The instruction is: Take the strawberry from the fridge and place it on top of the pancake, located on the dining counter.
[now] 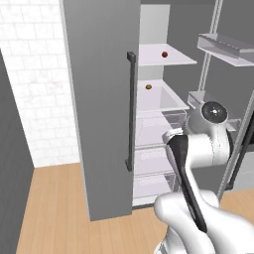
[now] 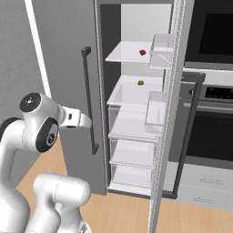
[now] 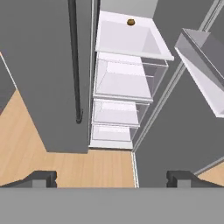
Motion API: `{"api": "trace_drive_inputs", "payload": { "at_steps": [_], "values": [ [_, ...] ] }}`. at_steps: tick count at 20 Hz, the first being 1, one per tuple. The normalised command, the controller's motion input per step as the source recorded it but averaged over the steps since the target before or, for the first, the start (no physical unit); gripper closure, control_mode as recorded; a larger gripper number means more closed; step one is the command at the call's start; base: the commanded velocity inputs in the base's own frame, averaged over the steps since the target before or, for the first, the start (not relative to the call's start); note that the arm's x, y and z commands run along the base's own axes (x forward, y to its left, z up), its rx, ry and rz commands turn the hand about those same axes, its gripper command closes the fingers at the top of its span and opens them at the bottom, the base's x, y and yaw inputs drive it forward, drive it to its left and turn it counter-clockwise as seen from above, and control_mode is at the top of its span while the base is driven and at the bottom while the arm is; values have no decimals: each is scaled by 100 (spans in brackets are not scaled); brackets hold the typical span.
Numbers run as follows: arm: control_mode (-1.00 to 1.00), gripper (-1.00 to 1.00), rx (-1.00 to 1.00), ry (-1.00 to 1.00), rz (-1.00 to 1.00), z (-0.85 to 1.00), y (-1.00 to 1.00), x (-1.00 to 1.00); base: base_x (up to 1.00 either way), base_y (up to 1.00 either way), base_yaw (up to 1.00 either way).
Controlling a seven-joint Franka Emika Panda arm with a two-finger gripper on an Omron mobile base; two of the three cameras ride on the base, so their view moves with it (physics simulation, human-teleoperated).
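The strawberry (image 1: 164, 54) (image 2: 143, 52) is a tiny dark-red fruit lying on the upper white shelf inside the fridge (image 1: 99, 99) (image 2: 63, 68). The fridge's left door is shut and its right door stands open. My gripper (image 3: 113, 178) is open and empty, its fingertips (image 3: 43, 177) far apart. It hangs in front of the fridge, well below and short of the strawberry, looking down over the lower drawers. My arm (image 1: 198, 149) (image 2: 41, 123) is folded in front of the shut door. The pancake and the dining counter are out of view.
A small yellow-orange item (image 1: 148, 87) (image 2: 140, 83) (image 3: 131, 22) lies on the shelf below the strawberry. The open door (image 2: 175, 91) carries bins (image 1: 225, 49) (image 3: 205, 74) on my right. A black oven (image 2: 214, 36) stands beyond it. The dark bar handle (image 3: 74, 61) runs down the shut door.
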Motion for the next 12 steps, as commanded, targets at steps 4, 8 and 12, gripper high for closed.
{"api": "trace_drive_inputs", "payload": {
  "at_steps": [4, 8, 12],
  "values": [
    [-100, -100, -2, 0, 0, -4, 8, 1, 0, 0, 0],
    [-100, -100, 1, 0, -6, 0, -12, 9, 0, 0, 0],
    [100, -100, 0, 0, 0, 0, 0, 0, 30, -49, -20]
  ]
}}
